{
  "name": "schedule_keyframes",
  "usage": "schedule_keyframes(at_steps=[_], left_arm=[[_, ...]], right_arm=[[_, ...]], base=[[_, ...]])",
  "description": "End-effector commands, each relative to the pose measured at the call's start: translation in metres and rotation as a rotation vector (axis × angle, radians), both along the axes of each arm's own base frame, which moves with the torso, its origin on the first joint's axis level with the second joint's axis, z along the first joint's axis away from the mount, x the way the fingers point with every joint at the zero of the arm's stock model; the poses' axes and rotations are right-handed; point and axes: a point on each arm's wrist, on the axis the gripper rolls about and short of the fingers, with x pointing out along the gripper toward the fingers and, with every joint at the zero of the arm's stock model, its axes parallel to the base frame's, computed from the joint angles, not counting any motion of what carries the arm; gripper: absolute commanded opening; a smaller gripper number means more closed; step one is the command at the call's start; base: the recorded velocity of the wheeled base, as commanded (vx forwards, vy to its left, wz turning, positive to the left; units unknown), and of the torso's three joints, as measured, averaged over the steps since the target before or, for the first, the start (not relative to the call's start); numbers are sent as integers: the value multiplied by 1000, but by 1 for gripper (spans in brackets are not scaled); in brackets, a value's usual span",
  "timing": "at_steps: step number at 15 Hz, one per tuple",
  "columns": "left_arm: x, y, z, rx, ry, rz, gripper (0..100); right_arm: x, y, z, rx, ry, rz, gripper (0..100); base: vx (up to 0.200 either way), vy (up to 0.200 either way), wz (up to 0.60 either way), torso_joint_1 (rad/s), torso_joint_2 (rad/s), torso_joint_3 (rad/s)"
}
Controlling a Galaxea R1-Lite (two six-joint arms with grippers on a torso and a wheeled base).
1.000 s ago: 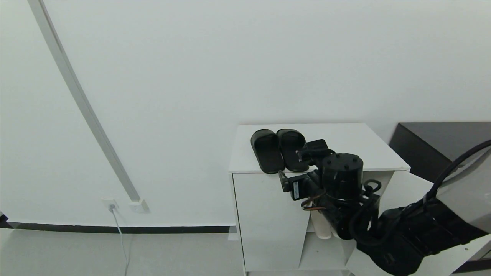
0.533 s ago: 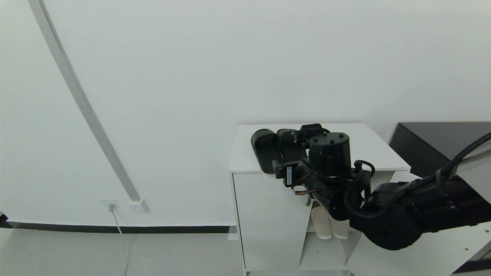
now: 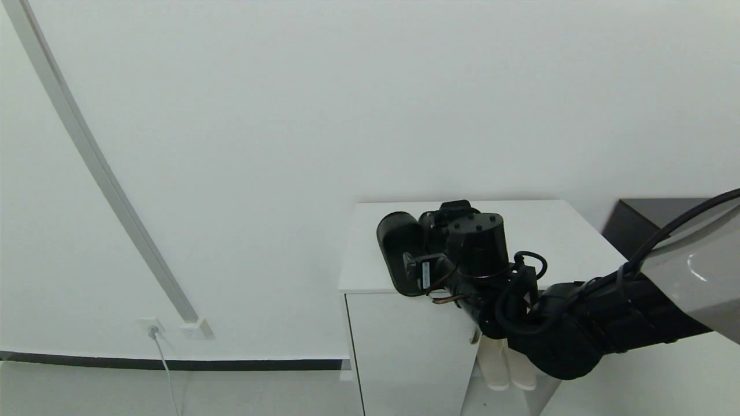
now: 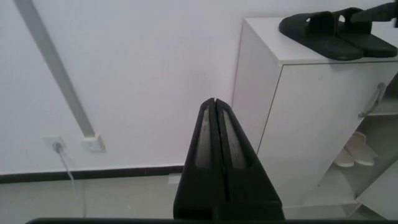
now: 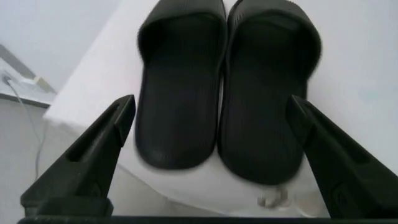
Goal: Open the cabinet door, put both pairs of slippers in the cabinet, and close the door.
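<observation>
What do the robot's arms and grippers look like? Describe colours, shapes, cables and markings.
The right arm is black, with a cylindrical housing dotted by screws, looped black cables, a small white label and a grey outer shell. The right gripper has black wedge-shaped fingers; the left gripper has long black fingers with grey strips.

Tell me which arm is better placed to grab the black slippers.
Right: the right gripper is open over the black slippers on the cabinet top; the left gripper is shut, beside the cabinet.
</observation>
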Motion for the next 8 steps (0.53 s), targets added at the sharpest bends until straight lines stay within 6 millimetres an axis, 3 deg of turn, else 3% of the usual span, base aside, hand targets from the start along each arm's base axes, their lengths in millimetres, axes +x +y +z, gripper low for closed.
schedule_keyframes(at_steps=[1,8], left_arm=[[0,0,0,0,0,0,0],[0,0,0,-2,0,2,0]], right_arm=[[7,6,-12,-15,14,-2,100],[30,9,-28,-9,6,-34,100]], base=[[200,0,0,2,2,2],[0,0,0,0,0,0]])
